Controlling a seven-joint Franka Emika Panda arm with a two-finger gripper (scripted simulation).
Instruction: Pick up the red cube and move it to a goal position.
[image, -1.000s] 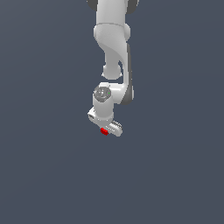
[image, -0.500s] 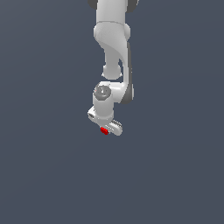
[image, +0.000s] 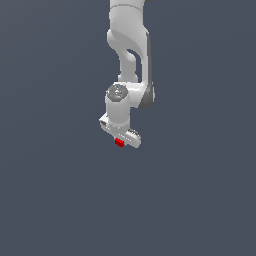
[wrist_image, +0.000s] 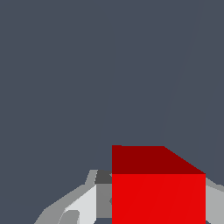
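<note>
The red cube (image: 119, 143) is a tiny bright-red block sitting right under my white gripper (image: 120, 141) in the exterior view, mostly covered by the hand. In the wrist view the red cube (wrist_image: 157, 188) fills the space between my grey fingers (wrist_image: 81, 205), one on each side of it and close against it. My gripper (wrist_image: 157, 210) is shut on the cube. My arm reaches down from the top of the exterior view. No goal marker shows in either view.
A plain dark grey surface (image: 60, 190) lies all around the arm in both views. No other objects show.
The arm, the gripper and the cube barely moved between the two earlier exterior frames, but have now risen together in the picture.
</note>
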